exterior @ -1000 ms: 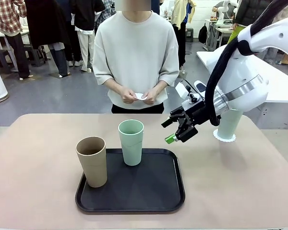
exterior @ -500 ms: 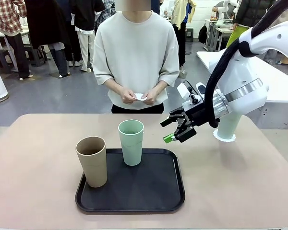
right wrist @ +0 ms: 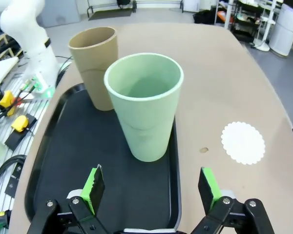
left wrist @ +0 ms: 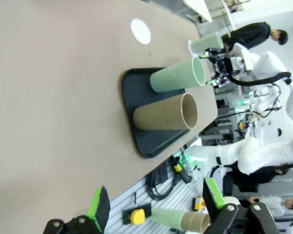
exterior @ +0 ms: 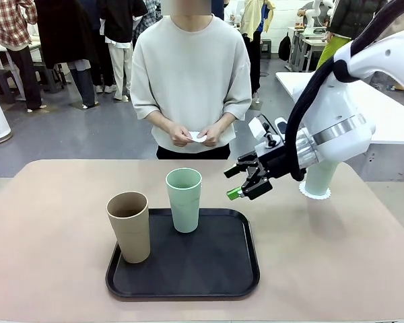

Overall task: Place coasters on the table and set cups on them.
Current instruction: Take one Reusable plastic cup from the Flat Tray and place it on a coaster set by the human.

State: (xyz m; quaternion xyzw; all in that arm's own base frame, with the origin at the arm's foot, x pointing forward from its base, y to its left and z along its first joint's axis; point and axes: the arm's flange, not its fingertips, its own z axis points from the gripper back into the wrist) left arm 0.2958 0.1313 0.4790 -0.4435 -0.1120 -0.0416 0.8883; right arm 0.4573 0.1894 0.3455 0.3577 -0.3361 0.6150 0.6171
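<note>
Whereas a second earlier the right pincer [exterior: 233,183] hung slightly nearer its own side, it has now edged toward the mint green cup [exterior: 184,200] standing on the black tray [exterior: 215,269]. Its jaws are wide and empty, short of contact.

Judgement: this is the approach for the second cup.

- **Already done:** the placed mint cup [exterior: 321,176] sits on a coaster [exterior: 314,192] at the far right of the worktop [exterior: 54,202], partly behind the arm.
- **Likely destination:** a bare coaster [right wrist: 242,142] lies on the worktop near the tray's edge.
- **Still waiting:** the tan cup [exterior: 129,225] stands on the tray, beside the mint one and apart from it.
- **Person:** the person's hands [exterior: 182,134] hold a small white item [exterior: 197,136], probably the third coaster.

The targeted cup stands upright, long axis vertical, mouth up, tapering to its base. The right wrist view has it roughly centred ahead of the fingers. The left pincer [left wrist: 156,204] is wide, holding nothing.
</note>
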